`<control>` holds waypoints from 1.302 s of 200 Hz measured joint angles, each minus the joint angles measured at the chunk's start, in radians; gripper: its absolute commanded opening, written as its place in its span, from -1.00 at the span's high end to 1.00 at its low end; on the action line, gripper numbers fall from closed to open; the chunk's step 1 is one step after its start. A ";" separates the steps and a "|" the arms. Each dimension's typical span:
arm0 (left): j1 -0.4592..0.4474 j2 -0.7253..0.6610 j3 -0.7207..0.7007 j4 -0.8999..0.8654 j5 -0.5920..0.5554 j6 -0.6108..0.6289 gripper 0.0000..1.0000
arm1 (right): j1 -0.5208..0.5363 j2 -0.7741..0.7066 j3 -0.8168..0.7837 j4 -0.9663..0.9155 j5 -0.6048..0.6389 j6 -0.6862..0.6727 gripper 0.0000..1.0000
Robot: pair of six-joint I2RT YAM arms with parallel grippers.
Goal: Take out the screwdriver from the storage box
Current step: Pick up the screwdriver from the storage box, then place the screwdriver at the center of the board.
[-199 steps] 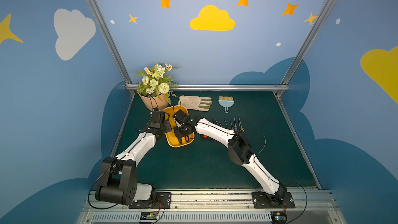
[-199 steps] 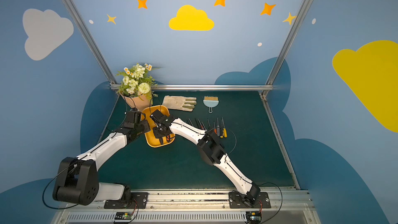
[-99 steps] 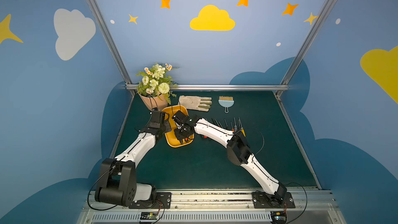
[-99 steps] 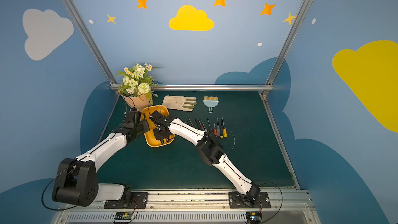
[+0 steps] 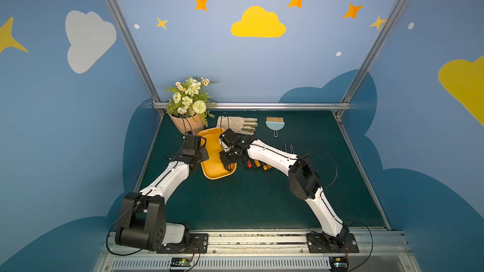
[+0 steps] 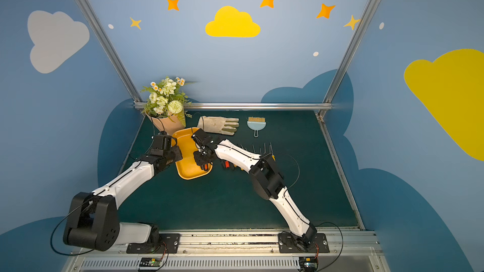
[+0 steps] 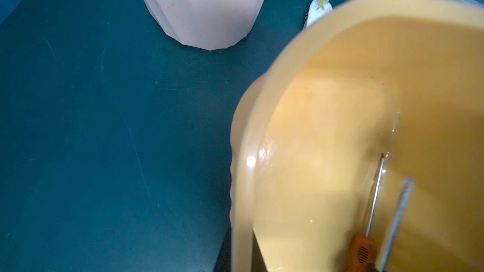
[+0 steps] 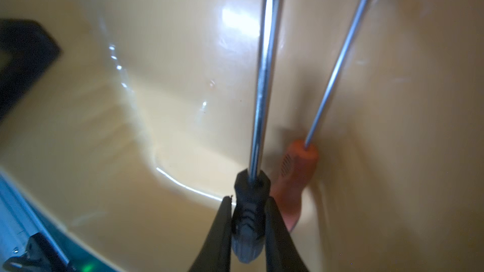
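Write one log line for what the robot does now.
left end effector: shut on storage box | right end effector: shut on black screwdriver | orange screwdriver: in box

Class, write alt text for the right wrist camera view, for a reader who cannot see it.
The right gripper is closed on a black-handled screwdriver, whose steel shaft points away over the floor of the yellow storage box. An orange-handled screwdriver lies beside it, close to the box wall.
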 measured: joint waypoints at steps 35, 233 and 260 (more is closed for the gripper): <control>0.001 0.005 0.002 -0.001 0.000 0.000 0.96 | -0.029 -0.110 -0.051 0.053 -0.016 -0.023 1.00; 0.039 -0.002 0.034 -0.113 -0.194 -0.061 0.95 | -0.072 0.167 0.188 -0.278 0.040 -0.069 1.00; 0.039 -0.002 0.034 -0.113 -0.194 -0.061 0.96 | -0.073 0.198 0.207 -0.308 0.050 -0.073 1.00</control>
